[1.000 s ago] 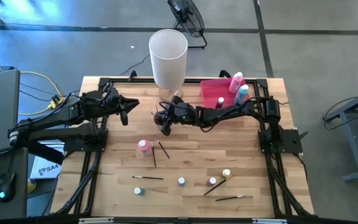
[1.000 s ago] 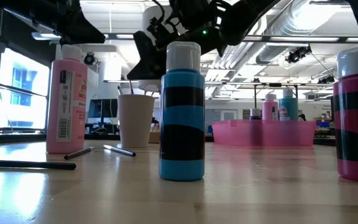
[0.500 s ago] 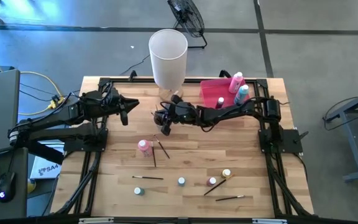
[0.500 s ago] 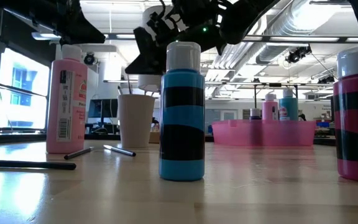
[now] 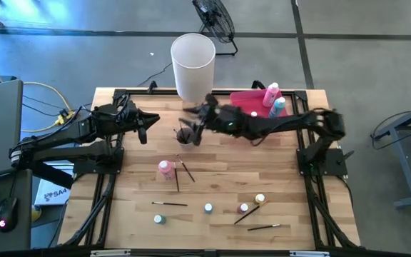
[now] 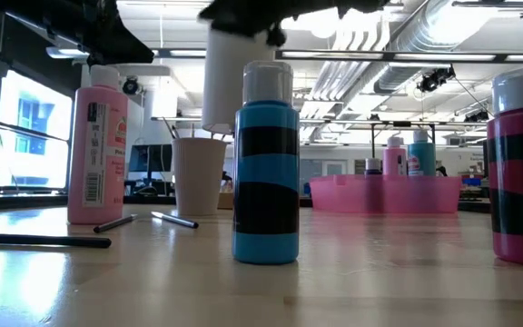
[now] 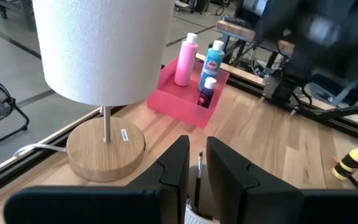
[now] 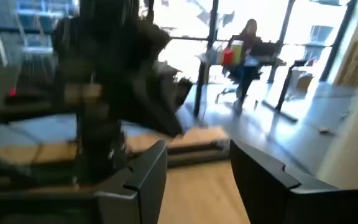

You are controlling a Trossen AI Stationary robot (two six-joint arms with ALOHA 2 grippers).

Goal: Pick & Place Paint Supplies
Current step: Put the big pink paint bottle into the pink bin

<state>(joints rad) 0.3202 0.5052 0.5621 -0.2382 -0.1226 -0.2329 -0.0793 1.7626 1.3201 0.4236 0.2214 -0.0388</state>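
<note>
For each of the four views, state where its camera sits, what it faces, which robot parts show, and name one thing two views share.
High: overhead, facing down; both arms, table.
Low: tabletop height, facing the room; blue bottle, arms above.
Left wrist: on left arm, facing lamp; own fingers.
Right wrist: on right arm, facing room; own fingers.
Shared: pink tray, high and left wrist.

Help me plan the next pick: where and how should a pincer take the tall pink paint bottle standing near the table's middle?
Grip the pink paint bottle on its round body, below the white cap, coming down from above. It stands upright; two paintbrushes lie close on one side, so the fingers should probably close clear of them.
</note>
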